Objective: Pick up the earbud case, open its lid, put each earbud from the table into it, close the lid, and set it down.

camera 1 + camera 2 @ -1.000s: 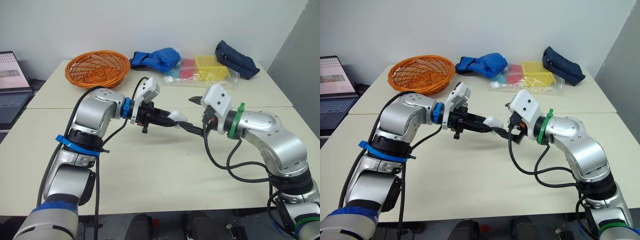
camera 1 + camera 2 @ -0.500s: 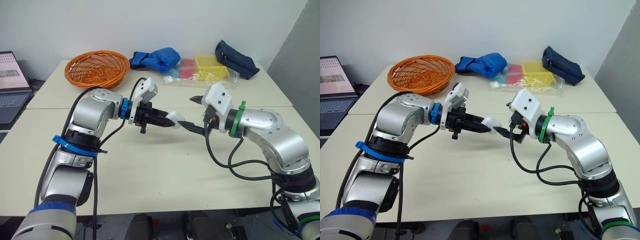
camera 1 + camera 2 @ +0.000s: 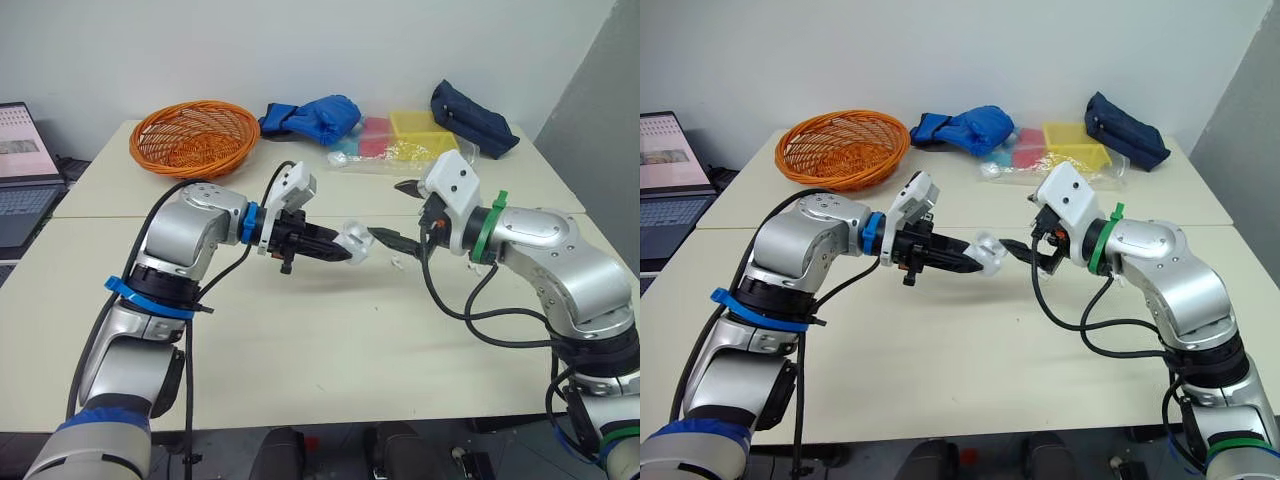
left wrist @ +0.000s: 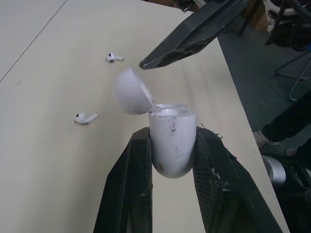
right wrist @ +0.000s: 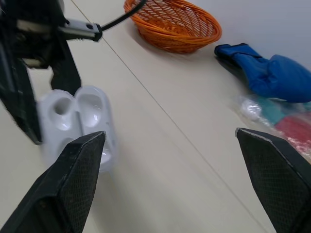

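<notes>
Pinching the earbud case [image 4: 171, 141] with the left jaws, left fingers [image 4: 127, 184] pressed to either side of its rounded white body, held up off the bench [image 3: 300, 340] and roughly midway between the two arms. Lid [image 4: 131, 91] swung open on its hinge and tilted away from the body, two round wells showing inside the case in the right wrist view. Right jaws spread wide, right fingers [image 5: 73, 179] far apart, reaching toward the case from the robot's right with the lower fingertip just beside the open lid; cannot tell whether touching it or a hair apart. Lying on the bench beyond the case, two small white earbuds: one earbud [image 4: 85, 117] nearer the case, second earbud [image 4: 113, 58] farther off, apart from each other and from both arms. Along the far side of the bench, well apart from the case: orange basket [image 3: 194, 135] toward the robot's left, blue cloth [image 3: 312, 116] just beside it, then yellow tray [image 3: 423, 132] and dark blue pouch [image 3: 473, 118] toward the right. Laptop [image 3: 22, 170] open past the bench's left edge.
</notes>
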